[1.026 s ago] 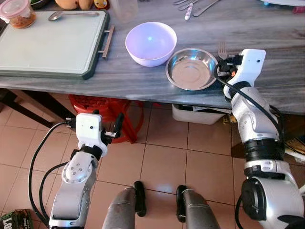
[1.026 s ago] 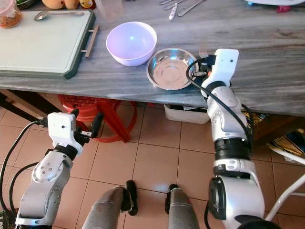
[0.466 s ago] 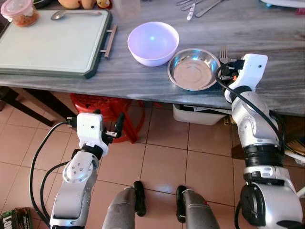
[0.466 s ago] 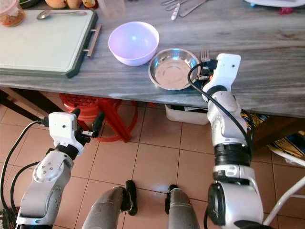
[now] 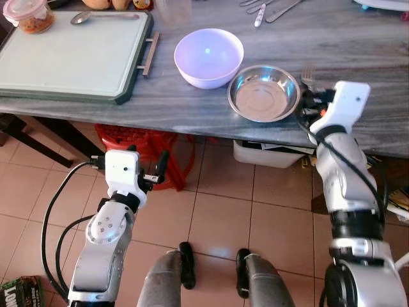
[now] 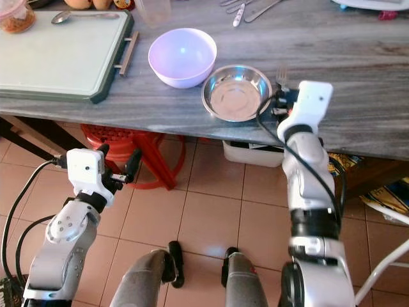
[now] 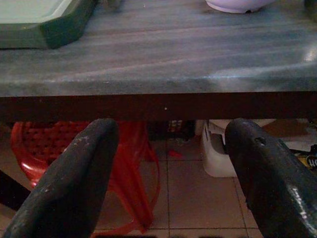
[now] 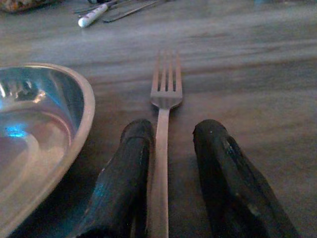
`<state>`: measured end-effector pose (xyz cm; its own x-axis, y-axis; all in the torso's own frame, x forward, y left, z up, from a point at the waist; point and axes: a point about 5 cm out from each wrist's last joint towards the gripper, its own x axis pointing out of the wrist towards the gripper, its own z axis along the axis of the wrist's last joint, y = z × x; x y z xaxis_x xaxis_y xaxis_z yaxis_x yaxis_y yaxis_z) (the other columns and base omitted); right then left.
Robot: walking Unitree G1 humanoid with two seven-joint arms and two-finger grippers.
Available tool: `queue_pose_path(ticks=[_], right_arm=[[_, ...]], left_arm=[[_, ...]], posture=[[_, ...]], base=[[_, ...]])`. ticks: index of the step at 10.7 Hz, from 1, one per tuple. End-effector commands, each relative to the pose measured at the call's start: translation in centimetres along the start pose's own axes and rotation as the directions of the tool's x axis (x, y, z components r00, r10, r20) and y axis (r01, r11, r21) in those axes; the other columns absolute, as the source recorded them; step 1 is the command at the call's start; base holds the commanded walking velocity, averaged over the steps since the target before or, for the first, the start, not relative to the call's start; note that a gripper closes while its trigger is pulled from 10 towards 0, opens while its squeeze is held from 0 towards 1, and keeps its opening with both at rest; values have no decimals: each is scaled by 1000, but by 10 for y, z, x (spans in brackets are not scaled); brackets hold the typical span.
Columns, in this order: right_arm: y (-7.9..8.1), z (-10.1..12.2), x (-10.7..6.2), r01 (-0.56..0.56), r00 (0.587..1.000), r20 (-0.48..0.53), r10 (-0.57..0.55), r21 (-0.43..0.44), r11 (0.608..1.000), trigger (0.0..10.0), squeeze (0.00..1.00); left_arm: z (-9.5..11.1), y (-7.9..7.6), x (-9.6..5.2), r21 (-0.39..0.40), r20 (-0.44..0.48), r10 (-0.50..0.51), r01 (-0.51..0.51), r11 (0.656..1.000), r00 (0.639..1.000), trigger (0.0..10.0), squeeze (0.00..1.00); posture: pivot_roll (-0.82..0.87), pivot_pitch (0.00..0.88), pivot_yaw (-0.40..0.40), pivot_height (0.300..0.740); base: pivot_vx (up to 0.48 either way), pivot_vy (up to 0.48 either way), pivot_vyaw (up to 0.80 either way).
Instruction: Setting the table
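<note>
Tray (image 5: 64,61): far left on the table (image 5: 192,105), with a spoon (image 5: 96,16) and a lidded tub (image 5: 27,14) at its back edge.
Left gripper (image 7: 166,173): held low in front of the table edge, fingers spread wide, nothing between them; red stool (image 7: 39,144) and a white bin (image 7: 218,153) visible beyond on the floor.
Bowl (image 5: 208,56): pale purple, near the middle of the table, just beside the steel dish.
Steel dish (image 5: 264,93): shallow, close to the front edge, to the right of the bowl.
Fork (image 8: 166,99): flat on the table just right of the dish, tines pointing away from the robot, handle running back between the right fingers.
Right gripper (image 8: 166,163): at table level right of the dish, fingers parted either side of the fork handle; one finger against it, the other apart, so not a closed grip.
Spare cutlery (image 5: 271,9): loose pieces at the far edge, well apart from the fork.
Step in hand: most likely the fork's placement beside the dish, with the release under way or done.
Next move: probably a straight pull back without nudging the fork, then the next piece.
</note>
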<state>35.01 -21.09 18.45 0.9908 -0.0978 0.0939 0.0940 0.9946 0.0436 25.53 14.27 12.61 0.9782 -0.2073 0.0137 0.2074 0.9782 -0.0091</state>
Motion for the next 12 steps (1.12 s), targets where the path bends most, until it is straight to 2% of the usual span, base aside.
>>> queue_pose_path(ticks=[1,3,4,6,9,10,12], right_arm=[[-6,-20,-8,34,998,-61,-34,2,999,10000,0],[-2,-8,-9,18,999,43,-18,-1,1000,10000,0],[1,-6,-10,-4,997,74,7,-52,999,10000,0],[-7,-6,-12,62,995,87,-56,-69,996,10000,0],[-18,7,-13,144,974,190,-125,-86,986,10000,0],[-19,9,-12,153,972,196,-130,-107,982,10000,0],[-31,-1,-9,215,973,118,-200,-132,968,10000,0]], left_arm=[[-5,2,-3,-4,-17,9,-9,1000,1000,10000,0],[-5,2,-2,-6,-13,13,-13,1000,1000,10000,0],[-6,2,-1,-7,-11,18,-18,1000,1000,10000,0],[-6,1,0,-9,-5,22,-22,1000,1000,10000,0],[-5,1,0,-10,0,24,-24,1000,1000,10000,0],[-5,2,-1,-10,0,26,-26,1000,1000,10000,0],[-4,2,-3,-6,-3,21,-21,1000,1000,10000,0]], posture=[[35,293,103,740],[31,286,100,740],[27,276,95,740],[25,275,90,740],[28,284,96,740],[28,285,97,740],[38,301,107,740]], base=[[0,0,0],[0,0,0],[0,0,0],[0,0,0],[0,0,0],[0,0,0],[0,0,0]])
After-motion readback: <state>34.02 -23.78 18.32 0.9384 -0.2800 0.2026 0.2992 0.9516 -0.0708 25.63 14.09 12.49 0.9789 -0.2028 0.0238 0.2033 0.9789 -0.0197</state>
